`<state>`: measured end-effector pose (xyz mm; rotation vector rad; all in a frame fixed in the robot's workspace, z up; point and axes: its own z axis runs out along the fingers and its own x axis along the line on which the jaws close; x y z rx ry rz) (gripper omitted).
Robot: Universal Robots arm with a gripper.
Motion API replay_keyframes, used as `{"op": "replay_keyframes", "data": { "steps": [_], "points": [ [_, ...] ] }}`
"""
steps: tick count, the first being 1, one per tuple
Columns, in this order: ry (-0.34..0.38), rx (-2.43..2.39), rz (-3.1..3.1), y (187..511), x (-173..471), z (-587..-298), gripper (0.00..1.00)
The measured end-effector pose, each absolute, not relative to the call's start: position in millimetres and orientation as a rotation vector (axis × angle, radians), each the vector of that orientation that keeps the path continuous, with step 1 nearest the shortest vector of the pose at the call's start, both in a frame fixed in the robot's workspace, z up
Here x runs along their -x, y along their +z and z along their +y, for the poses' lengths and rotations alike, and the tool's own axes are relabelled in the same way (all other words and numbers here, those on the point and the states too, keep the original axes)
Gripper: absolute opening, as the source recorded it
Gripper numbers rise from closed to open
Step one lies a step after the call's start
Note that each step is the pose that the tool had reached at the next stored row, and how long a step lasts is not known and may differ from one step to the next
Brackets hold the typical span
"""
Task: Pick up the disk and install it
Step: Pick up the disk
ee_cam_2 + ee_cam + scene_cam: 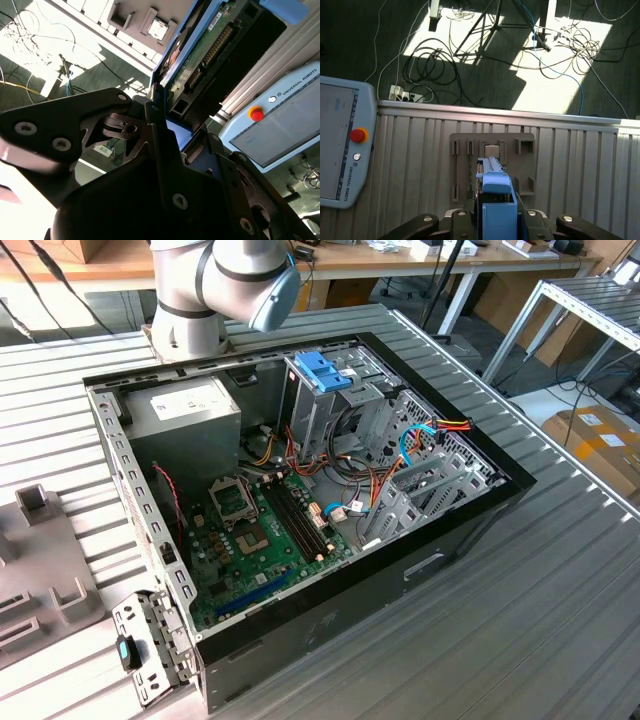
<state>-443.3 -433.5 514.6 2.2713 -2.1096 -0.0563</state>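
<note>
Over the ribbed metal tabletop (415,150) and its grey fixture plate (526,167), the gripper (497,219) clamps the blue-railed disk (494,186).

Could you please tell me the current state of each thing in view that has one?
disk: gripped, held clear above the table.
gripper: shut on the disk.
computer case: lying on its side, open, panel off.
teach pendant: lying flat on the table, screen up.

Blue-railed disk (496,210) clamped edge-on between fingers (532,220); grey tray (525,165) on ribbed table (410,150) beyond; pendant (340,145) nearby.
</note>
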Motion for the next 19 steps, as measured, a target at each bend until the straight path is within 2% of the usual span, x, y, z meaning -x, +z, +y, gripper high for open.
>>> {"op": "replay_keyframes", "data": {
  "steps": [19],
  "points": [
    [-0.056, -2.271, -2.110, 514.4, 420.2, -433.9, 0.37]
  ]
}}
